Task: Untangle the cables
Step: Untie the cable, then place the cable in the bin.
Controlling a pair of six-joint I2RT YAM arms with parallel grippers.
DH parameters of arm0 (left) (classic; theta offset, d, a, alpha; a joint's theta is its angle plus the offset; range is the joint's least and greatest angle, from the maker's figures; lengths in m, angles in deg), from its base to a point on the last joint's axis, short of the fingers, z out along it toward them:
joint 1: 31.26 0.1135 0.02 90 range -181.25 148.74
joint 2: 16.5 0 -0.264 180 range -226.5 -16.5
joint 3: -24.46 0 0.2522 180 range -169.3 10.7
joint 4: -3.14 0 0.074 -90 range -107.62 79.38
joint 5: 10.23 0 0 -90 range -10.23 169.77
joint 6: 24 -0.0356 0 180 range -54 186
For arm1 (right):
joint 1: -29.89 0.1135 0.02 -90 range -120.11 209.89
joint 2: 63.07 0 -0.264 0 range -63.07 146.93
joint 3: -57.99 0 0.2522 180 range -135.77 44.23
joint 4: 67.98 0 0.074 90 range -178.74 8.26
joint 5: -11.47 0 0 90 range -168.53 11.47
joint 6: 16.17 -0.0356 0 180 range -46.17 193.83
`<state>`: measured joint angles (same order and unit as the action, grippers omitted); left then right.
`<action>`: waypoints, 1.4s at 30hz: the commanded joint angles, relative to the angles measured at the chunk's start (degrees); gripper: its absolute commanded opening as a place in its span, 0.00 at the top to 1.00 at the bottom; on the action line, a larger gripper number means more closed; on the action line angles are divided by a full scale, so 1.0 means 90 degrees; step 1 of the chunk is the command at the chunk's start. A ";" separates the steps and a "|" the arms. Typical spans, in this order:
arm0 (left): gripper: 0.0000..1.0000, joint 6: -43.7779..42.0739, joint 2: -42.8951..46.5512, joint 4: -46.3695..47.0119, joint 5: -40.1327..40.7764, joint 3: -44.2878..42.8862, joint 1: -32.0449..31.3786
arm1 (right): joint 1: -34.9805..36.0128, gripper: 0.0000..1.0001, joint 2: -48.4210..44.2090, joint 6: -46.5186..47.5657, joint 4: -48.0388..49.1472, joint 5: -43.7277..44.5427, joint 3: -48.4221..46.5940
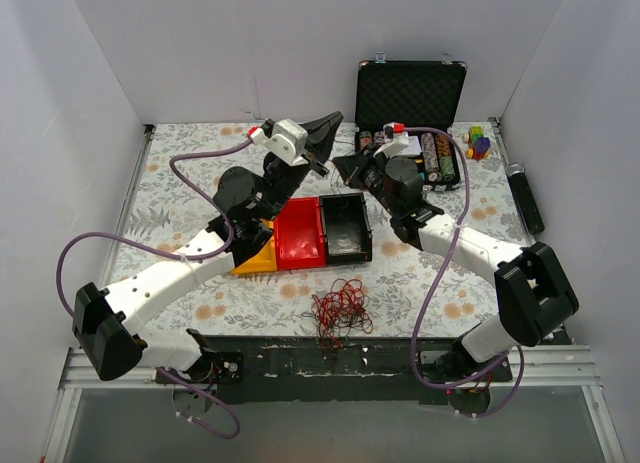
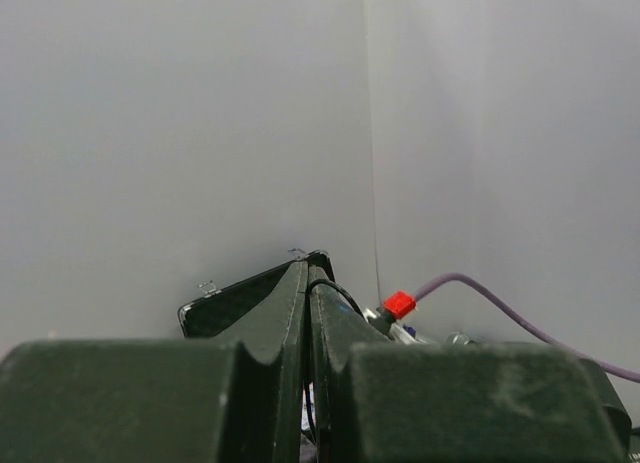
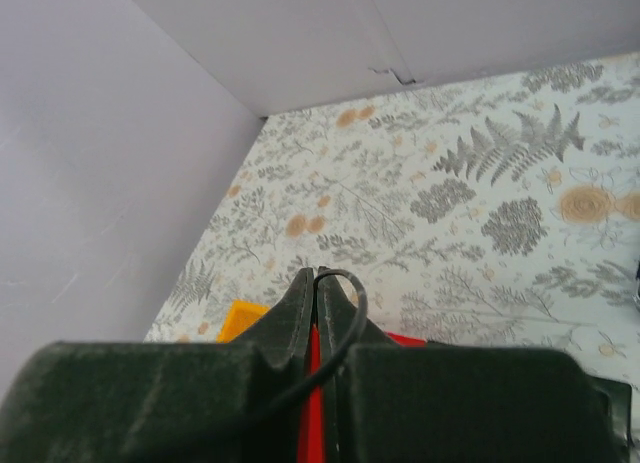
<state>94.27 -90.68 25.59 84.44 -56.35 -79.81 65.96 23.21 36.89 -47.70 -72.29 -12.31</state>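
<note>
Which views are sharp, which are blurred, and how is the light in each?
Top external: even, soft light, sharp enough to show the cables as separate loops. Left wrist: dim and grey; the left gripper is close and soft. Right wrist: brighter; the right gripper, pinching a black wire, looks soft, the tablecloth clearer.

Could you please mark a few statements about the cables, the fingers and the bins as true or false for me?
1. The red cable tangle lies inside the black bin. False: it lies on the table near the front edge, outside the bins.
2. The left gripper has its fingers shut on a thin black cable. True.
3. The right gripper is wide open. False: its fingers are shut, also pinching a thin black cable.
4. The red bin sits between the yellow bin and the black bin. True.
</note>
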 commanded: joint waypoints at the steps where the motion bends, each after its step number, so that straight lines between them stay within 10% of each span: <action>1: 1.00 -0.0163 -0.0040 0.0381 -0.0118 -0.0089 0.0151 | -0.0004 0.99 -0.0309 -0.0065 0.0241 0.0068 0.0538; 6: 1.00 -0.0270 -0.0235 0.0606 -0.0196 -0.0129 0.0307 | -0.0004 0.98 -0.0543 0.0072 0.0036 0.0195 0.0920; 18: 1.00 -0.0339 -0.0587 0.0938 -0.0265 0.0330 0.0424 | -0.0014 0.44 -0.1314 0.0082 -0.0979 0.0215 0.1378; 42: 1.00 -0.0825 -0.1494 0.0791 -0.0792 0.0798 0.0454 | -0.0014 0.42 -0.4244 -0.0621 -0.2503 0.0967 0.3391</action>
<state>91.85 -103.24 32.67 80.13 -51.82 -75.96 65.90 -13.05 32.45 -68.77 -65.12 17.79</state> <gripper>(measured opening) 0.011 0.578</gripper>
